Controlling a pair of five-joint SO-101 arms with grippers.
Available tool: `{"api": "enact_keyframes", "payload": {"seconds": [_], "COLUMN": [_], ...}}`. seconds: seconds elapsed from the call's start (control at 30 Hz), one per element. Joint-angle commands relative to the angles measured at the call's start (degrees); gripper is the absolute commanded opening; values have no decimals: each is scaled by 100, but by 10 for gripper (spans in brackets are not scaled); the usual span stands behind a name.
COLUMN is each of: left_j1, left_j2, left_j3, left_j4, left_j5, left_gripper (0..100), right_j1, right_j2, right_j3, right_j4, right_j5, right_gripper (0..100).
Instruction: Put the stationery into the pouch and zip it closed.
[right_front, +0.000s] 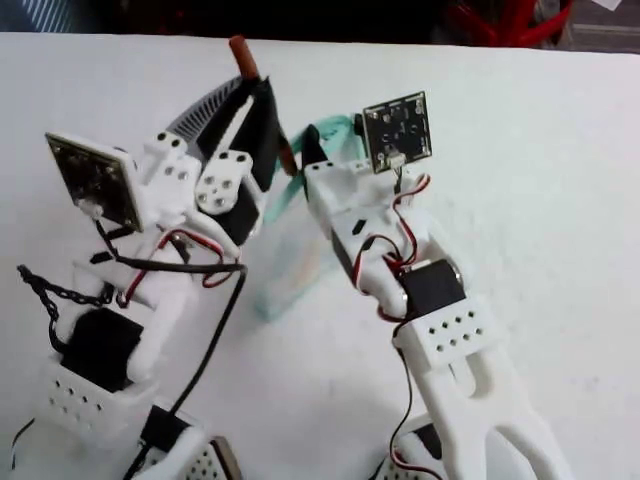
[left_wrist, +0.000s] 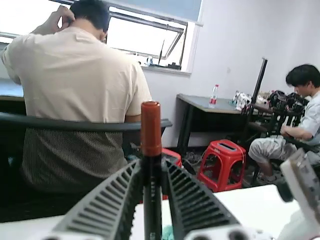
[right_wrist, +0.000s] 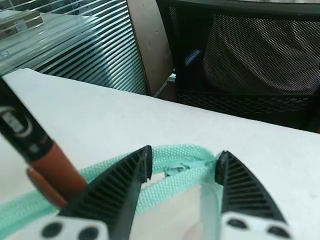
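A black pen (right_front: 262, 105) with reddish-brown ends stands tilted, held by my left gripper (right_front: 248, 95), which is shut on its shaft. From the left wrist the pen (left_wrist: 150, 150) rises between the ribbed fingers (left_wrist: 112, 200) of that gripper (left_wrist: 151, 172). Its lower end (right_wrist: 52, 167) is still outside the pouch. The translucent pouch (right_front: 290, 262) with teal trim lies flat between the two arms. My right gripper (right_front: 322, 150) is at the pouch's far end. This gripper (right_wrist: 182, 165) is open, straddling the teal zipper band (right_wrist: 170, 187) beside the zipper pull (right_wrist: 175, 170).
The white table (right_front: 540, 150) spreads wide to the right and far side. Cables (right_front: 215, 330) and the arm bases crowd the near edge. Chairs and seated people are beyond the table's far edge.
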Motion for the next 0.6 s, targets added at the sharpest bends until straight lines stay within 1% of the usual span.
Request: {"api": "enact_keyframes", "payload": {"seconds": [0.0,0.57], "left_j1": [75,66], "left_j2": [-84,-110], "left_j3": [211,1284], "left_j4": [-123,-123], "left_j5": [-35,-35], "left_gripper": [27,27], "right_j1": [22,22], "right_j2": [171,171], "right_j3": [413,413], "right_j4": [48,57], "right_j5": [18,18], "right_gripper": [204,204]}}
